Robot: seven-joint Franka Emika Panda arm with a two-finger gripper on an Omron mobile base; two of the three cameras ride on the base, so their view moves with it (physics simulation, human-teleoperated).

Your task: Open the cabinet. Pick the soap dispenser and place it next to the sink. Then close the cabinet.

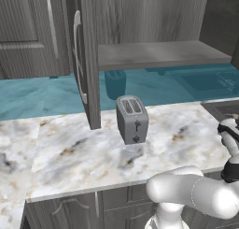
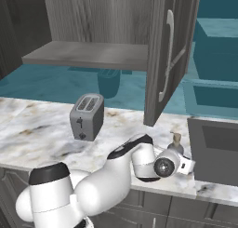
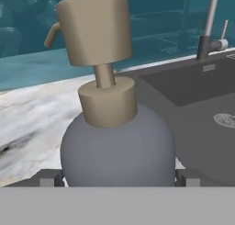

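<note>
While the hand [image 2: 186, 165] is closed on the soap dispenser [image 3: 117, 141], upright on the tabletop [image 2: 42, 124] just beside the sink [image 2: 216, 150], a careless retreat could tip it.

Place: a rendered home kitchen.
Worktop: white-and-brown marble counter [image 1: 84, 153] over grey base units [image 1: 116, 204].
Appliance: toaster [image 1: 132, 119] on the counter.
Storage: wall cabinet [image 2: 93, 55], doors open.
Water: dark sink [image 3: 202, 104] with a tap [image 3: 210, 26], just beyond the gripper.
Wall: teal backsplash [image 1: 37, 95].
</note>
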